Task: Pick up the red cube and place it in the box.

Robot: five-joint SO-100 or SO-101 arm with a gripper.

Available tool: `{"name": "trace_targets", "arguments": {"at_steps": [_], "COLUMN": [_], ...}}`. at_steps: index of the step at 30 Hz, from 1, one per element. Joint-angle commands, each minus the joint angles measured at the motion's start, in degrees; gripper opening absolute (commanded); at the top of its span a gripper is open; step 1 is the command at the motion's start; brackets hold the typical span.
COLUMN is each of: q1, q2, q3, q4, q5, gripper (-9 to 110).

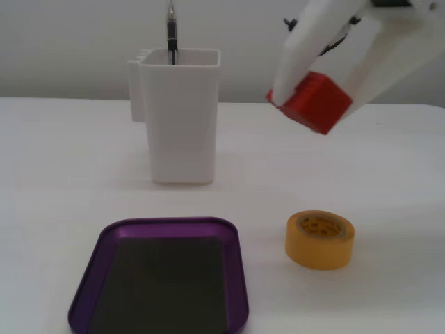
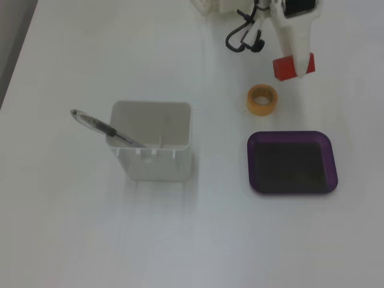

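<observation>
While it hangs above the white worktop [image 1: 62,153], the white plastic hand [image 1: 314,97] is closed on the small bright red ribbed cube [image 1: 316,103], which sits tilted between its fingers, clear of the surface. The shallow purple rectangular box [image 2: 292,137] with its dark floor lies beyond the yellow tape roll [image 2: 263,99] in the higher fixed view, so the carry probably passes over the roll.

From my remote seat, the yellow tape roll [image 2: 263,99] sits on the table [image 2: 72,240] between the raised tool [image 2: 294,63] and the box [image 2: 292,162]. The white container [image 2: 153,149] stands well aside, and open table lies around the box.
</observation>
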Motion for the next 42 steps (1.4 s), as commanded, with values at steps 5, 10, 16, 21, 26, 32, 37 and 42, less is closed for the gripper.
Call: {"name": "trace_targets", "arguments": {"at_steps": [5, 10, 16, 21, 26, 32, 37, 42], "q1": [-0.62, -0.62, -0.62, 3.08, 4.83, 4.22, 4.13, 4.31], "q2": [-19.60, -30.32, -38.85, -43.59, -47.72, -49.83, -49.75, -49.57], "q3": [-16.87, -24.08, -29.62, -31.73, -34.63, -35.16, -35.16, -35.33], "q4": [-2.55, -2.55, -2.55, -2.55, -2.29, -1.76, 0.53, 2.46], "q5": [7.91, 8.96, 8.44, 8.35, 8.35, 8.26, 8.17, 4.04], "gripper": [0, 0, 0, 0, 0, 0, 1, 12]}}
